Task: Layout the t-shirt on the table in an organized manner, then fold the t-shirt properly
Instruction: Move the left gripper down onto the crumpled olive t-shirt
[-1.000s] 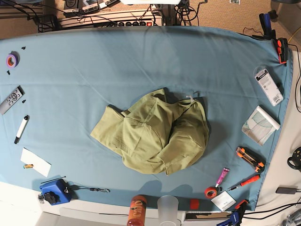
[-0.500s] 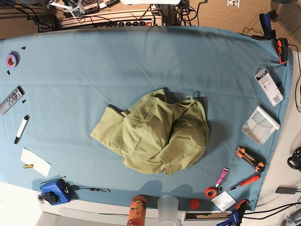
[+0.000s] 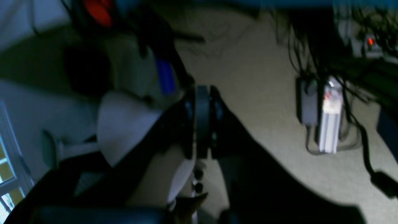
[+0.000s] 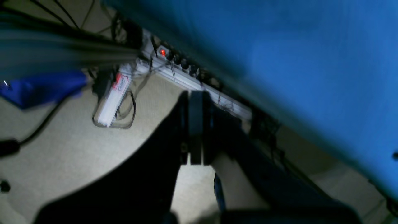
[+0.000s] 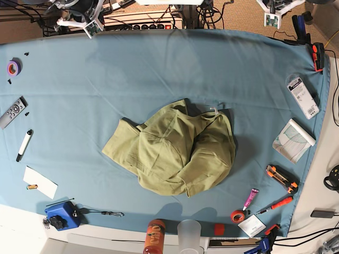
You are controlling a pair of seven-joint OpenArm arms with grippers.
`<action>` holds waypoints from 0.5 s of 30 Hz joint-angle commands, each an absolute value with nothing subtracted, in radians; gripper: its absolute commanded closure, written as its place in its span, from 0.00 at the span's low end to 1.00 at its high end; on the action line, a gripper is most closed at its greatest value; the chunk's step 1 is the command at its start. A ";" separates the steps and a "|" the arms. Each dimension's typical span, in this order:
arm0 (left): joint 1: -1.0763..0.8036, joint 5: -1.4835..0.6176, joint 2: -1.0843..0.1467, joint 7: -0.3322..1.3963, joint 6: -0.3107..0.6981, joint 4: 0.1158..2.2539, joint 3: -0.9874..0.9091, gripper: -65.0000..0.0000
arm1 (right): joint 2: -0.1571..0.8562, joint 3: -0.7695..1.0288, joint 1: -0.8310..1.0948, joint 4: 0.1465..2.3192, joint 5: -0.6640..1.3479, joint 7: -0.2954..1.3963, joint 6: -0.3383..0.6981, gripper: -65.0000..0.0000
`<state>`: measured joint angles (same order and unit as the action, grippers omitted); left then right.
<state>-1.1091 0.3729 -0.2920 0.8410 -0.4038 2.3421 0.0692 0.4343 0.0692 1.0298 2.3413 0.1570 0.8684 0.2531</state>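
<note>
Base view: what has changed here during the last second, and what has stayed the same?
Both arms have come into view at the far edge of the table: the right gripper at the top left, the left gripper at the top right. Neither touches anything, and both look shut. The t-shirt lies crumpled as before; the tools have not moved.

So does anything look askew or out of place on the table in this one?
Only the t-shirt: it sits crumpled in a heap mid-table, folded over itself with its white tag showing at the top. Tools along the edges look undisturbed; nothing spilled.
</note>
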 commanded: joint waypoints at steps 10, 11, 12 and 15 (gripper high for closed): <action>-1.000 0.445 -0.296 0.709 -0.407 2.356 0.068 1.00 | 0.445 0.074 0.889 2.356 0.027 0.869 0.244 1.00; -0.981 0.474 -0.296 0.701 -0.407 2.356 0.068 1.00 | 0.445 0.074 0.883 2.356 0.013 0.869 0.245 1.00; -0.962 0.493 -0.296 0.688 -0.407 2.356 0.068 1.00 | 0.443 0.074 0.878 2.356 -0.004 0.869 0.244 1.00; -0.902 0.488 -0.296 0.670 -0.407 2.356 0.068 0.85 | 0.443 0.074 0.867 2.356 -0.046 0.863 0.244 1.00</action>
<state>-0.8917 0.4732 -0.2913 0.6868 -0.3962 2.3402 0.0700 0.4343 0.0700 0.8635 2.3405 -0.0349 0.8814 0.2512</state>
